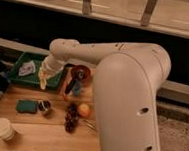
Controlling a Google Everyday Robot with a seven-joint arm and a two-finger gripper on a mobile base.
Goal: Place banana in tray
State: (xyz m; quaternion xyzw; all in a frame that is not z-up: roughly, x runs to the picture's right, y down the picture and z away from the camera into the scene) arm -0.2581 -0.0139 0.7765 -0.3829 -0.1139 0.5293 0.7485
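Nearest the camera, at the left front corner of the wooden table point(42, 135), stands a white paper cup point(1, 129). To the right, the thick white upper part of my arm point(130, 103) fills the near right of the view and hides that end of the table.

A little farther in, a dark red grape bunch point(71, 119) lies near the middle of the table, with a round orange fruit point(84, 109) touching it on the right. Left of these lies a teal sponge point(27, 105), with a small dark object point(45, 106) just beside its right end; I cannot tell what that object is.

Farther back, a blue object point(77, 87) stands just in front of a round red bowl point(81, 72).

From its bulky near part, my arm reaches left and away across the table to a rounded elbow point(64, 48), then bends sharply downward. At its end my gripper point(44, 71) points down and is shut, with no banana in it. Its pale yellow fingers hang roughly upright, lifted off the table, at the front rim of the green tray point(19, 62). I cannot tell whether they touch the rim.

The tray sits at the far left of the table and holds a crumpled pale item point(27, 70).

Beyond everything runs a dark wall point(117, 29), with pale railings point(87, 1) above it.
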